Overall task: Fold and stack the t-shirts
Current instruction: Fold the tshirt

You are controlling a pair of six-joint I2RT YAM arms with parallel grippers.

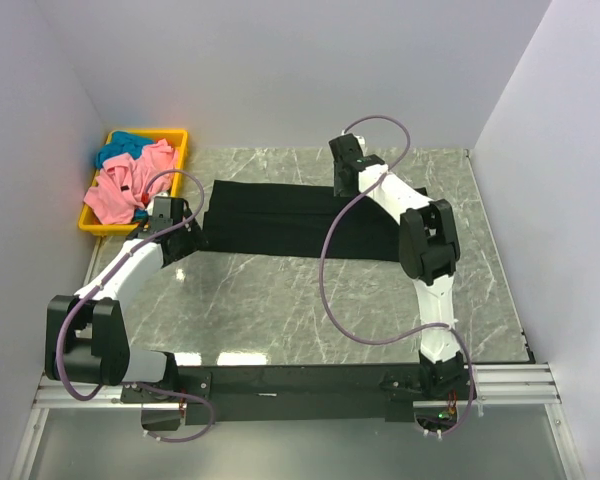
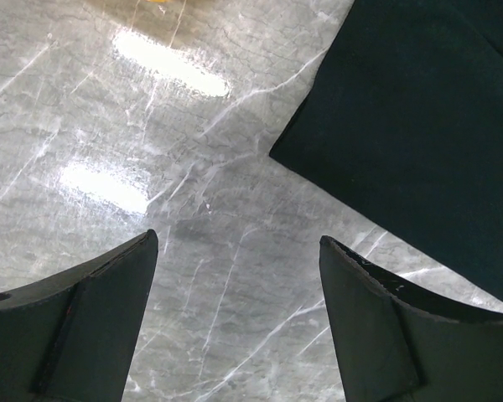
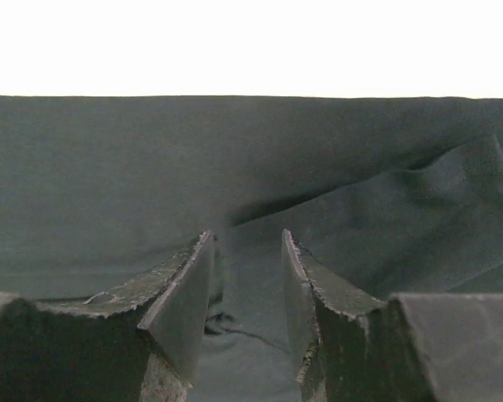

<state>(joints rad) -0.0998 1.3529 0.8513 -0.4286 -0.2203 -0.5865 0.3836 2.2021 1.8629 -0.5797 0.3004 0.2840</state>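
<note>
A large black t-shirt (image 1: 280, 215) lies folded into a long band across the far half of the table. My right gripper (image 1: 346, 188) hovers near its far edge. Its jaws (image 3: 247, 234) stand partly apart, so it is open, with a low ridge of the black cloth (image 3: 251, 335) bunched below the fingers. My left gripper (image 1: 192, 238) hovers beside the shirt's near left corner (image 2: 335, 142), wide open over bare marble (image 2: 239, 243) with nothing between its fingers. A pink t-shirt (image 1: 130, 185) and a teal one (image 1: 125, 145) lie crumpled in a bin.
The yellow bin (image 1: 180, 134) stands at the far left corner of the marble table (image 1: 280, 300). White walls close in on the left, back and right. Purple cables loop over both arms.
</note>
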